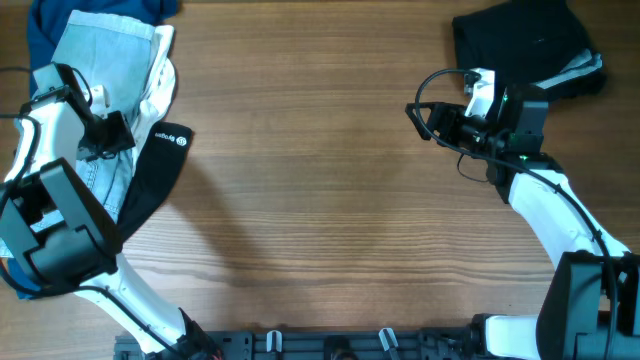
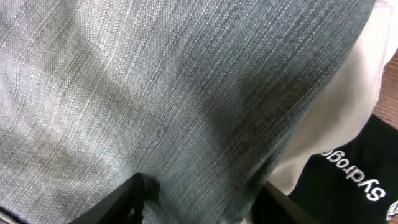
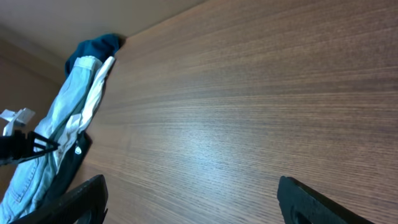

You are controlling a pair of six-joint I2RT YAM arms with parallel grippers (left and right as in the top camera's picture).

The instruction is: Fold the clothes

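Observation:
The clothes lie in a pile at the table's far left: faded light-blue denim jeans [image 1: 100, 55], a navy garment [image 1: 60, 20], a white one [image 1: 160, 85] and a black one with a white logo [image 1: 160, 155]. My left gripper [image 1: 102, 145] is open and down on the jeans. In the left wrist view its fingers [image 2: 202, 202] straddle denim [image 2: 155, 93], with the white garment [image 2: 351, 99] and the black logo garment [image 2: 360, 186] to the right. My right gripper [image 1: 420, 118] is open and empty over bare wood [image 3: 199, 199].
A dark folded stack of clothes [image 1: 520, 45] lies at the far right corner, behind my right arm. The wooden table [image 1: 320, 200] spreads between the arms. The right wrist view shows the pile's denim [image 3: 65, 118] and navy cloth [image 3: 93, 46] at far left.

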